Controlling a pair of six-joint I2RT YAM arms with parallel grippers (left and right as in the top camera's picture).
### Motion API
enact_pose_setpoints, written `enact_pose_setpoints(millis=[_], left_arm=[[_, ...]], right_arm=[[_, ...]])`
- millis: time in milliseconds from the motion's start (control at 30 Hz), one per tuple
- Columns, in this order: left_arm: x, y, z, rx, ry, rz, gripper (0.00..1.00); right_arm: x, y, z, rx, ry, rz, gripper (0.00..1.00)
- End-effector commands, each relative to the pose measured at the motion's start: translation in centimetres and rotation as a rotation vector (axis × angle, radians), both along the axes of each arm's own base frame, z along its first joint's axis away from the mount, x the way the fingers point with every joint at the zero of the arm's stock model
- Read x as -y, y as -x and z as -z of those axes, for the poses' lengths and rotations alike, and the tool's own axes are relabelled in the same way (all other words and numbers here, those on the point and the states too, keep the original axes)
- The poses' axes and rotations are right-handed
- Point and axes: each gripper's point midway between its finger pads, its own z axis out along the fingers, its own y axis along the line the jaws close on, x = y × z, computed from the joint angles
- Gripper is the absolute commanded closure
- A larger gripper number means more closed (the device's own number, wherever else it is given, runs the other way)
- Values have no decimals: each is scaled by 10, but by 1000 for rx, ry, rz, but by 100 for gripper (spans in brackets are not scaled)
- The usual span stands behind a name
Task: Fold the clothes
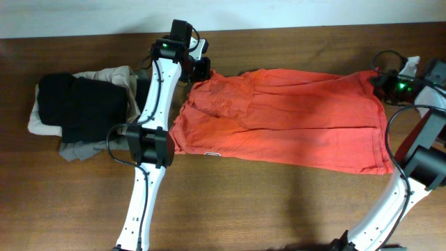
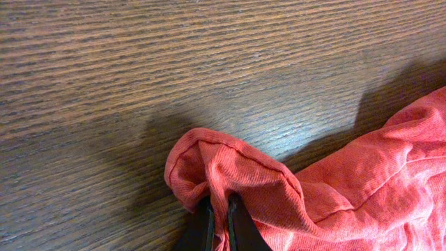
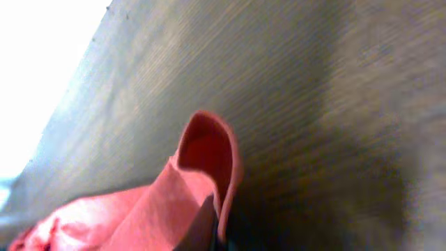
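Overhead view: a red-orange T-shirt (image 1: 279,118) lies spread flat across the middle and right of a dark wooden table (image 1: 279,209), its long side running left to right. A small white tag (image 1: 212,153) shows at its near-left edge. The left gripper (image 1: 202,70) sits at the shirt's far-left corner and the right gripper (image 1: 382,80) at its far-right corner.

Left wrist view: the two dark jaws are drawn together on a bunched, hemmed fold of the red cloth, which rises off the bare wood.

Right wrist view: a curled loop of the same cloth stands up from jaws closed on it, though the fingers are mostly out of frame at the bottom.

To the left of the shirt, close to it, lies a pile of garments: a black one (image 1: 77,104) on top, a beige one (image 1: 104,75) at the far side and a grey one (image 1: 80,150) at the near side. The left arm (image 1: 155,111) runs from near to far between pile and shirt, covering the pile's right edge.
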Motion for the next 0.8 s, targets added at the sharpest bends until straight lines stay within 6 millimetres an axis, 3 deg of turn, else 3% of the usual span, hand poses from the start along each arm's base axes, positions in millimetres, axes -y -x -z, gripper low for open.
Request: enact_pose_setpoints(millis=[0,300,467,767], left_arm=[[-1,-5,-30,54,13,2,99],[-6,6,-85,87,18,4,100],[-21,31,-87,-5,-53,-15,99],[-37,65,-76,-131,-151,18,99]], right_arm=[[6,-3,-68,99,31,-40,96],[-14,23,-98,-5,-35,-89,96],[-30,42,-104,-60,-66,-155,96],[-45,76,-89,-209,-88,-209,96]])
